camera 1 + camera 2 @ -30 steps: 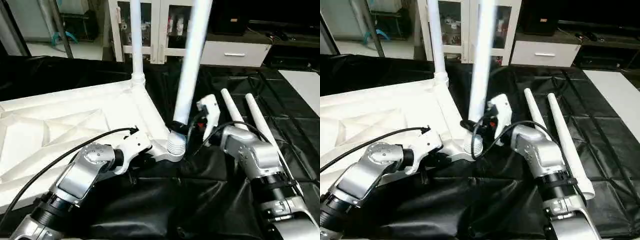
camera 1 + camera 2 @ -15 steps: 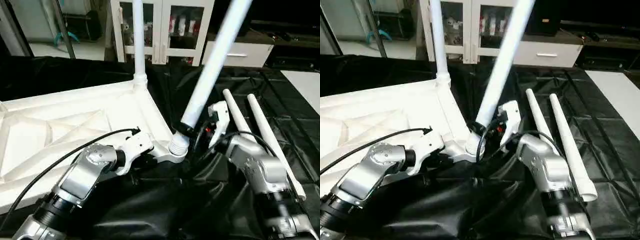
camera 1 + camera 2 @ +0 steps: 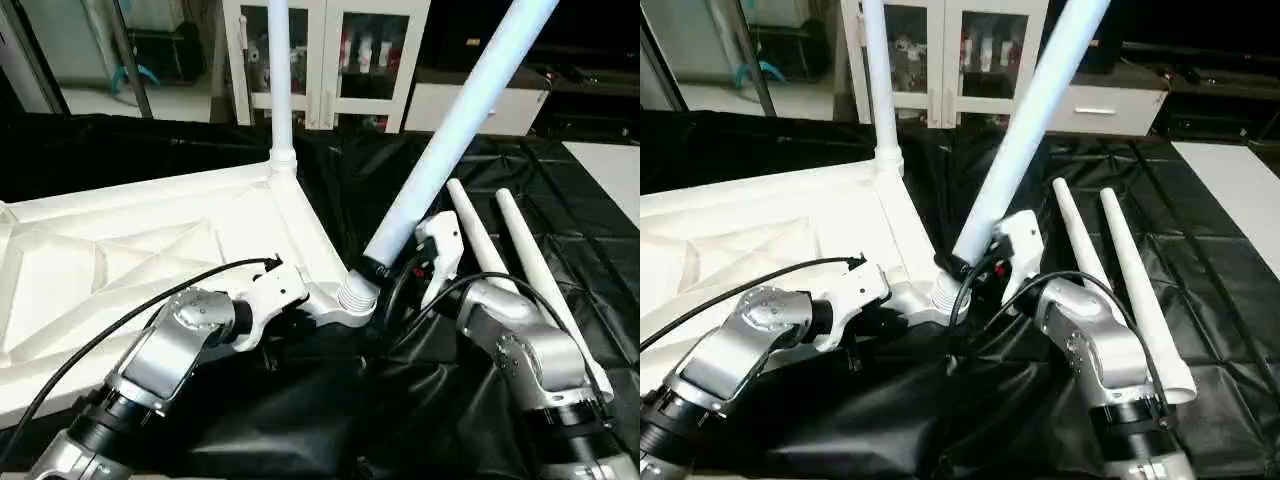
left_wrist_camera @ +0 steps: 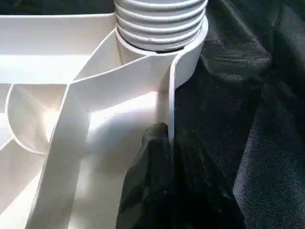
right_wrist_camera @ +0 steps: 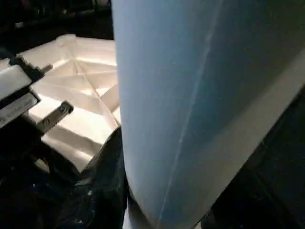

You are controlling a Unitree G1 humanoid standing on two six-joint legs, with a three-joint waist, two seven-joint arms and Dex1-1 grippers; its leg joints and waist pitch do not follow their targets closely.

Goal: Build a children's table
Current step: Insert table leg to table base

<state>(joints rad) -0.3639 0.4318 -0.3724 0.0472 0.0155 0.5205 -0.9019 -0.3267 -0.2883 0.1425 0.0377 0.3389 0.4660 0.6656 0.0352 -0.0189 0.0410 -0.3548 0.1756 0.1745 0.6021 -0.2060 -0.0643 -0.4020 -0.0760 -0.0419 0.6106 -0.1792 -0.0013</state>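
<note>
The tabletop (image 3: 150,250) lies ribs-up on the black sheet (image 3: 560,170), toward its left side. One leg (image 3: 277,60) stands upright in the far corner socket. A second leg (image 3: 450,130) leans right, its foot at the ribbed near socket (image 3: 357,293), pinched by the right gripper (image 3: 385,272). The left gripper (image 4: 164,143), nearly pressed together, nips the tabletop's rim beside that socket. Two spare legs (image 3: 510,250) lie side by side to the right.

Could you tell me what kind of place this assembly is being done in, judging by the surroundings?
Probably an indoor room furnished like a home or a lab mock-up. A white cabinet with glass doors stands at the back, beside a white drawer unit, and the work area is covered in a black sheet under the tabletop.
</note>
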